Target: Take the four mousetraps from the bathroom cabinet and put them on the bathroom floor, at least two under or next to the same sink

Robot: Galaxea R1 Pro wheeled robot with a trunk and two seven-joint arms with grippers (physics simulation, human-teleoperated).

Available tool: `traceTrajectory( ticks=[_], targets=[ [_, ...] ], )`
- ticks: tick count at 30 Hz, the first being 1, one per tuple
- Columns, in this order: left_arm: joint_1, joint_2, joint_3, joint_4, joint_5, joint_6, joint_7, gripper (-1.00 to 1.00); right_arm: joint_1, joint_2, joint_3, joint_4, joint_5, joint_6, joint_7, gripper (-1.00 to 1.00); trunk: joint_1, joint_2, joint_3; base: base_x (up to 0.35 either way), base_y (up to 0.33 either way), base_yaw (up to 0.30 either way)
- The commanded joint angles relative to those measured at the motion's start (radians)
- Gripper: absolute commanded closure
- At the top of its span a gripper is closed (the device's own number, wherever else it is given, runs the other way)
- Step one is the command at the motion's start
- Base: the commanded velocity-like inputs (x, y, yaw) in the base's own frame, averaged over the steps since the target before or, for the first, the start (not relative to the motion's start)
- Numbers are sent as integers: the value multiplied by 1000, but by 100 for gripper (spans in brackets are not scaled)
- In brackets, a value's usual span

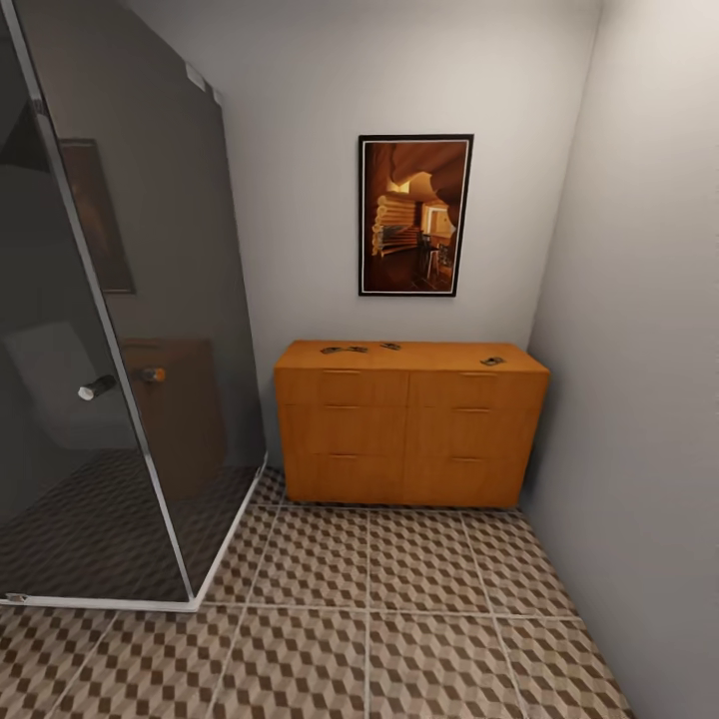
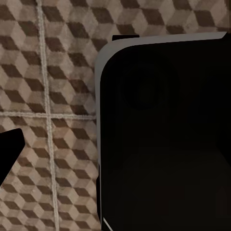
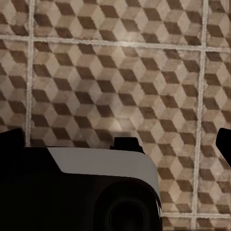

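Note:
The orange-brown cabinet (image 1: 409, 434) stands against the far wall in the head view, its drawers closed. On its flat top lie small dark mousetraps: a close pair at the left (image 1: 344, 350), one just beyond them (image 1: 390, 346), and one near the right end (image 1: 492, 360). The cube-patterned bathroom floor (image 1: 369, 619) stretches between me and the cabinet. My right gripper (image 3: 120, 144) hangs open over the tiles, with a dark fingertip (image 3: 224, 144) at each side of its wrist view. My left gripper (image 2: 115, 154) also points at the floor, one finger (image 2: 9, 149) showing at the view's edge.
A dark glass shower enclosure (image 1: 110, 330) with a metal frame fills the left side. A grey wall (image 1: 639, 379) closes the right. A framed picture (image 1: 415, 215) hangs above the cabinet. My own black and white base (image 2: 163, 134) shows under both wrists.

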Motion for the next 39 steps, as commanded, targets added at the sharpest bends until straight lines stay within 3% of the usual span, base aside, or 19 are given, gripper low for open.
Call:
traceTrajectory(
  ticks=[1, 39],
  targets=[
    [-1, 0, 0, 2, 0, -6, 0, -100, -1, 1, 0, 1, 4, -3, -4, -100, 0, 0, -1, 0, 0, -192],
    [-1, 0, 0, 2, -1, -6, 0, -100, -1, -1, -2, 1, 5, -5, -5, -100, 0, 0, -1, 0, 0, -169]
  ],
)
